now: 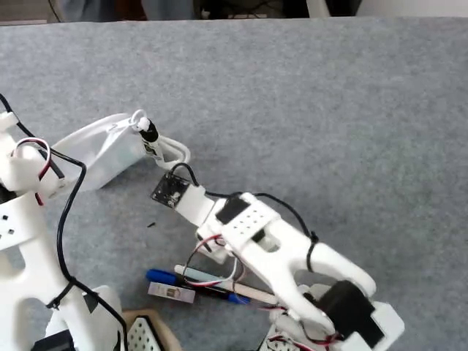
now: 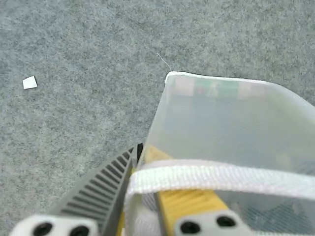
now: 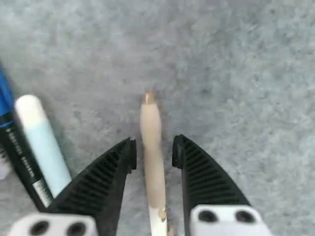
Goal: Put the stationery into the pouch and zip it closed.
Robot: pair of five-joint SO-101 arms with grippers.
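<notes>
Right gripper (image 3: 152, 145) over a beige pen (image 3: 150, 123), left gripper (image 2: 141, 149) on the pouch (image 2: 221, 123)

Your right fingers are open, 1 each side of the beige pen lying on the grey worktop (image 1: 329, 110), with a pale pen (image 3: 42, 142) and a blue pen (image 3: 4, 98) just beside it. Your left fingers are clamped on the pouch's edge, and the pouch lies well apart from those 3 pens.

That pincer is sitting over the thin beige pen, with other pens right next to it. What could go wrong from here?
The right pincer straddles the beige pen with its jaws open; thin and round, the pen might roll or slip as they close. The light-blue pen lies close by, so a finger may knock it. The left pincer grips the soft pouch only by its edge, so its mouth could sag.
</notes>
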